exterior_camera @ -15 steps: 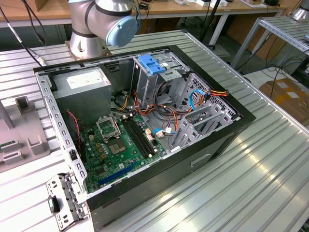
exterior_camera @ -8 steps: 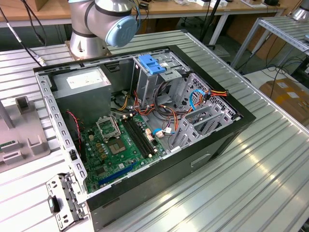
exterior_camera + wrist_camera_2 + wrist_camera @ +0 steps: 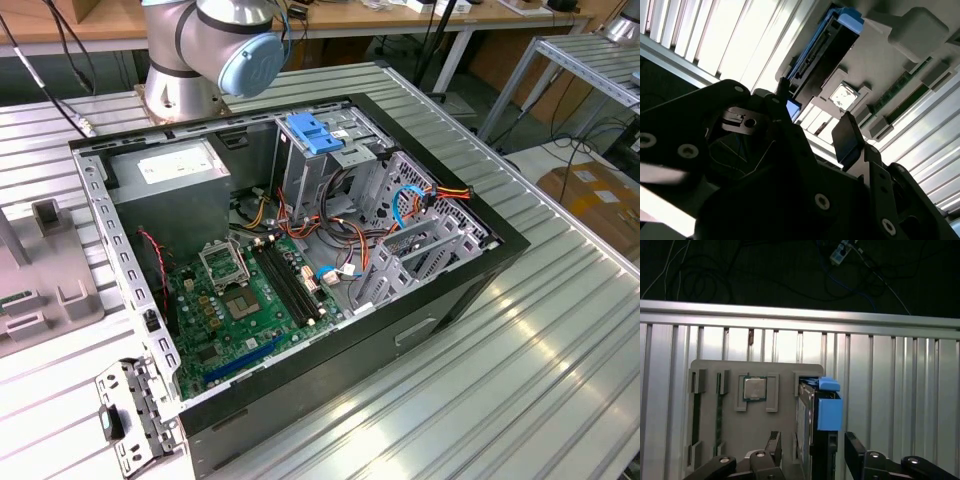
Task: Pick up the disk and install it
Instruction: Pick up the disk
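Observation:
The disk (image 3: 807, 412) stands on its edge in a slot of a grey holder tray (image 3: 782, 374), a silver slab with blue plastic rails. In the second wrist view the disk (image 3: 821, 49) shows edge-on, dark between its blue rails. My gripper (image 3: 812, 449) is open, with one finger (image 3: 773, 444) on each side of the disk's near end and a small gap on both sides. The gripper (image 3: 815, 117) hangs just short of the disk in the second wrist view as well. Nothing is held.
On the same tray lie a processor chip (image 3: 754, 389) and two memory sticks (image 3: 696, 415). In the exterior view the open computer case (image 3: 455, 300) lies on the ribbed metal table, with a blue-latched drive cage (image 3: 315, 133) and a grey power supply (image 3: 170, 170). The tray (image 3: 40, 290) is at that view's left.

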`<state>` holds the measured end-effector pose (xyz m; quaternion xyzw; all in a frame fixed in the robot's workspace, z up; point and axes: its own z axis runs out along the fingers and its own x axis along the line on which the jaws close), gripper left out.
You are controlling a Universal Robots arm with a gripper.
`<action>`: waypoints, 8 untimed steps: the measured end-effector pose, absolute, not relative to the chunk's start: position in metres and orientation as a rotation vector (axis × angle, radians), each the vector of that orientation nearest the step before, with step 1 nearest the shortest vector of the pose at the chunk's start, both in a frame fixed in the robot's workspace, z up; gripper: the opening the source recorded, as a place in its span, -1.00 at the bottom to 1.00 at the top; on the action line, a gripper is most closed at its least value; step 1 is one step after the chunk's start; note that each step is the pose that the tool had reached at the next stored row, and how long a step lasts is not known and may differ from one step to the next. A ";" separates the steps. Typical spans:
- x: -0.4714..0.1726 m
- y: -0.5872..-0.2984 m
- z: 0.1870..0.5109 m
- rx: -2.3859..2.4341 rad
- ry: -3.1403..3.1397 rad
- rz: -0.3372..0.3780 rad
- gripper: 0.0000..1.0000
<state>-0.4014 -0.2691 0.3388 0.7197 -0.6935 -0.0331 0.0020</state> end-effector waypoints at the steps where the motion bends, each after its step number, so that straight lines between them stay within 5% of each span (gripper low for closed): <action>1: -0.401 -0.269 0.339 2.258 -2.176 -0.104 0.23; 8: -0.402 -0.269 0.337 2.258 -2.176 -0.104 0.23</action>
